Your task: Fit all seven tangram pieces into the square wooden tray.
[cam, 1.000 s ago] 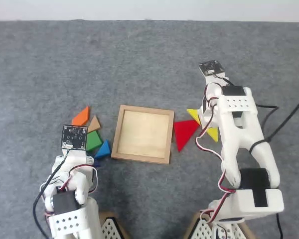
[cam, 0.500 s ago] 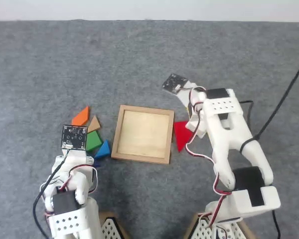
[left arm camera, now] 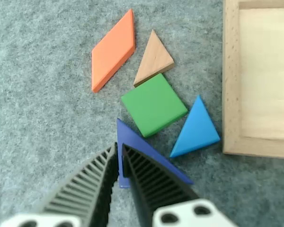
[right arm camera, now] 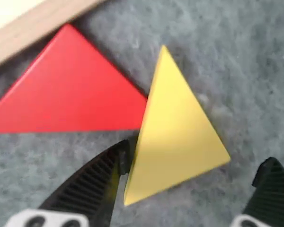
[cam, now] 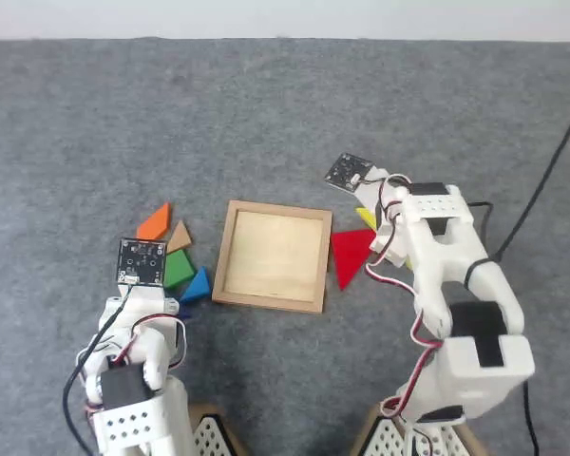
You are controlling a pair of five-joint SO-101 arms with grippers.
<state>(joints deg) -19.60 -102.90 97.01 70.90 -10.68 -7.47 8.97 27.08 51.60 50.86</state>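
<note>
The square wooden tray (cam: 222, 256) lies flat on the grey felt (cam: 266, 123) between the two arms, its four raised rims framing a floor of bare wood. On its right side a red triangle (cam: 350, 252) points one corner at the rim and lies just beside it; a yellow triangle (right arm camera: 180, 137) rests with one long edge touching the red piece's far corner. On the tray's left side five pieces crowd together: an orange parallelogram (left arm camera: 112, 49), a tan triangle (left arm camera: 154, 59), a green square (left arm camera: 154, 104), a blue triangle (left arm camera: 196, 130) with a corner just beside the rim, and a dark blue triangle (left arm camera: 132, 144) touching the green square's near edge. Open felt spreads beyond the tray's far rim and along its near rim. The right arm stretches forward from its base and bends down at the wrist, so that the right gripper (right arm camera: 196, 161) hangs low with its jaws spread wide, one on each side of the yellow triangle and grasping nothing. The left arm sits folded close to its base; the left gripper (left arm camera: 119, 147) is clenched, jaws almost together, its tips over the dark blue triangle.
</note>
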